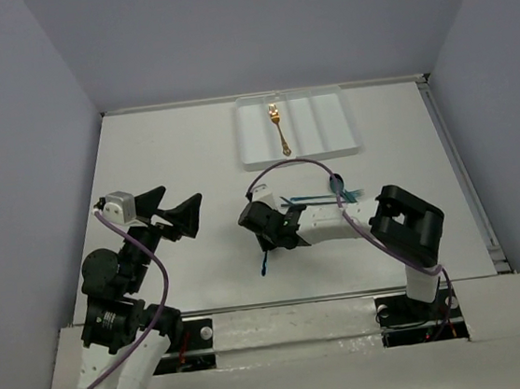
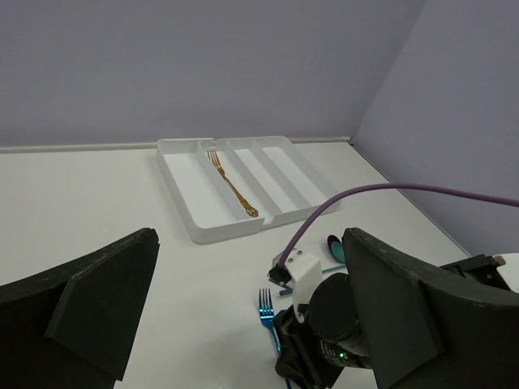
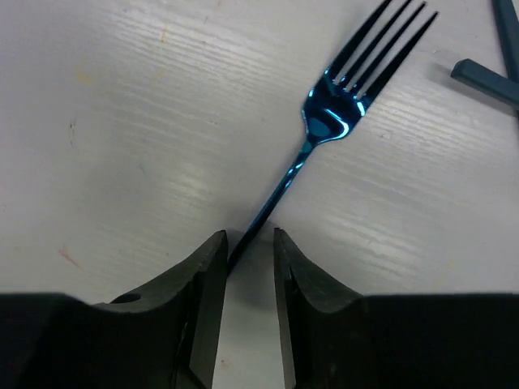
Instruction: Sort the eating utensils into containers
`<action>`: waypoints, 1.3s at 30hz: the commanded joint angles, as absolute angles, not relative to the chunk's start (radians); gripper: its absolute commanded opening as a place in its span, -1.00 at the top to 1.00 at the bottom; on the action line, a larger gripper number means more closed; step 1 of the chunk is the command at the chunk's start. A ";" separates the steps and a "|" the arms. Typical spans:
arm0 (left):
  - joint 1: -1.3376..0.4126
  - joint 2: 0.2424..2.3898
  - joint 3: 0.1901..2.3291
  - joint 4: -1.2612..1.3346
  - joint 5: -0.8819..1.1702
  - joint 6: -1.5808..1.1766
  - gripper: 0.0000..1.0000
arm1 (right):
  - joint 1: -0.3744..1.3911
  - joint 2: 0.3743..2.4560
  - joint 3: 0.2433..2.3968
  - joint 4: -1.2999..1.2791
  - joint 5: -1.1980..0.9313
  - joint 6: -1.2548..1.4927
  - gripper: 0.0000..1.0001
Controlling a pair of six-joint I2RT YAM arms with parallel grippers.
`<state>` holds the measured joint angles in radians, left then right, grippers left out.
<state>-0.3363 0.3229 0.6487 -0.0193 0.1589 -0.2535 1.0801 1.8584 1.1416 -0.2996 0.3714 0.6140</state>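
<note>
Blue fork (image 3: 331,121) handle lies between right claw (image 3: 248,241) tips.

White tray (image 1: 338,122) top centre, gold fork (image 1: 278,127) in second compartment from left. Right gripper (image 1: 265,241) mid-frame above blue fork (image 1: 264,267). Left gripper (image 1: 182,194) left, jaws wide.

Top cam sits high above the near edge of the table (image 1: 172,167), looking down over all of it. Left wrist cam looks low across toward the far right corner and the tray (image 2: 223,232). Right wrist cam's point-blank over the blue fork (image 3: 328,121); all three share it.
</note>
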 commanded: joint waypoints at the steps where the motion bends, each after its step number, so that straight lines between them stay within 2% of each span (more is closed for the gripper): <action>1: -0.330 0.316 0.676 0.035 0.178 -0.262 -0.98 | 1.075 1.917 1.187 -0.296 0.365 0.618 0.47; 7: -0.330 0.319 0.676 0.037 0.181 -0.262 -0.98 | 1.075 1.902 1.172 -0.308 0.394 0.623 0.81; 8: -0.330 0.321 0.676 0.037 0.184 -0.264 -0.98 | 1.075 1.901 1.163 -0.308 0.405 0.623 0.95; 9: -0.330 0.321 0.676 0.037 0.184 -0.264 -0.98 | 1.075 1.901 1.163 -0.313 0.414 0.623 1.00; 16: -0.330 0.314 0.676 0.034 0.181 -0.264 -0.98 | 1.065 1.784 1.180 -0.267 0.472 0.545 1.00; 23: -0.330 0.308 0.676 0.032 0.178 -0.264 -0.98 | 0.852 1.675 1.271 -0.151 0.339 0.376 1.00; 32: -0.330 0.304 0.680 0.026 0.170 -0.258 -0.98 | 0.571 1.934 1.615 -0.121 0.218 0.233 1.00; 39: -0.330 0.305 0.681 0.028 0.166 -0.253 -0.98 | 0.474 2.196 1.937 -0.210 0.146 0.180 1.00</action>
